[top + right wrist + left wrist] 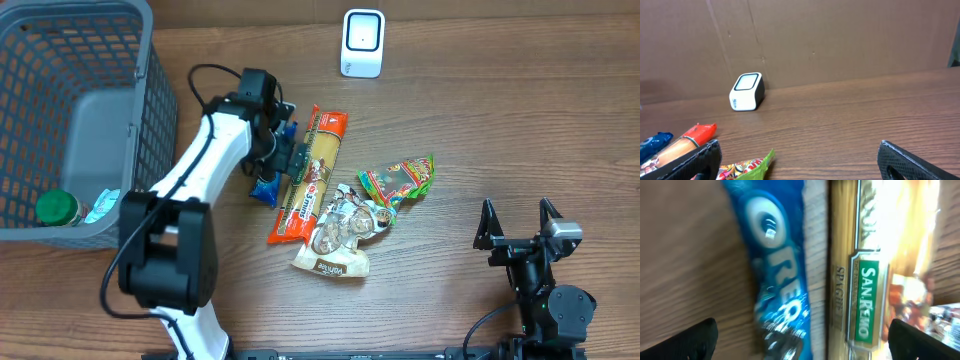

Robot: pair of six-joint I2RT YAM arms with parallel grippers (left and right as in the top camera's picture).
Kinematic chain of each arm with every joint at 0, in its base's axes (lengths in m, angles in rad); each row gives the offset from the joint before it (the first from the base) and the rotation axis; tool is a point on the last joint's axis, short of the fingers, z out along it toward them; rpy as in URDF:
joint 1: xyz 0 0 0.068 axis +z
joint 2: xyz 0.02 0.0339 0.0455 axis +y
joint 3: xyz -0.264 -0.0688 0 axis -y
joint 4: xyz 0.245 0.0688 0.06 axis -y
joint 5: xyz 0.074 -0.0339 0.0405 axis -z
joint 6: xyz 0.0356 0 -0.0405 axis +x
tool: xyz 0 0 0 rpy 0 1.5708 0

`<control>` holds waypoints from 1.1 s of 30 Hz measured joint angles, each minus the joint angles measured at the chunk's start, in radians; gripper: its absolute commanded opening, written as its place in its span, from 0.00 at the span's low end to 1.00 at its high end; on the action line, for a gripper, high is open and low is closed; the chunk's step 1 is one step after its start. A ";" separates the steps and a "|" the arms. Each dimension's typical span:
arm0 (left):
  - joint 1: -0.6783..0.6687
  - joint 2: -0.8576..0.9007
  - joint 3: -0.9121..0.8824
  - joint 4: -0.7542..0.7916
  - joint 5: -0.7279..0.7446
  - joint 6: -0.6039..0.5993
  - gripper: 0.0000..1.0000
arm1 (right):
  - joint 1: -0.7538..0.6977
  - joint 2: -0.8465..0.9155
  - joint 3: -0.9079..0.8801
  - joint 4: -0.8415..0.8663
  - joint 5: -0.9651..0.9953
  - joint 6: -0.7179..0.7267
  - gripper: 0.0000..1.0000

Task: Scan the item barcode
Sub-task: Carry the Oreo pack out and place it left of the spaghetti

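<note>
Oreo packet (775,280), blue, lies flat on the table (460,100) just beside the San Remo spaghetti pack (310,170), lengthwise along the pack's side that faces the basket (160,110). The left gripper (285,155) hovers low over the spaghetti pack's edge where the two packets meet, its jaws spread wide and clamping nothing. The right gripper (518,215) sits well apart from the spaghetti pack, beyond the green snack bag (400,180), jaws open and empty.

White-and-black left arm (205,150); black right gripper (517,212).
</note>
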 measured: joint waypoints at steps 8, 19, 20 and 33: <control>0.052 -0.341 0.246 -0.104 -0.123 0.000 1.00 | 0.000 0.000 0.000 0.000 0.000 0.000 1.00; 0.537 -0.642 0.319 -0.246 -0.175 -0.028 1.00 | 0.000 0.000 0.000 0.000 0.000 0.000 1.00; 0.575 -0.640 0.317 -0.263 -0.174 -0.035 1.00 | 0.000 0.000 0.000 0.000 0.000 0.000 1.00; 0.780 -0.533 0.059 -0.165 -0.092 -0.169 1.00 | 0.000 0.000 0.000 0.000 0.000 0.000 1.00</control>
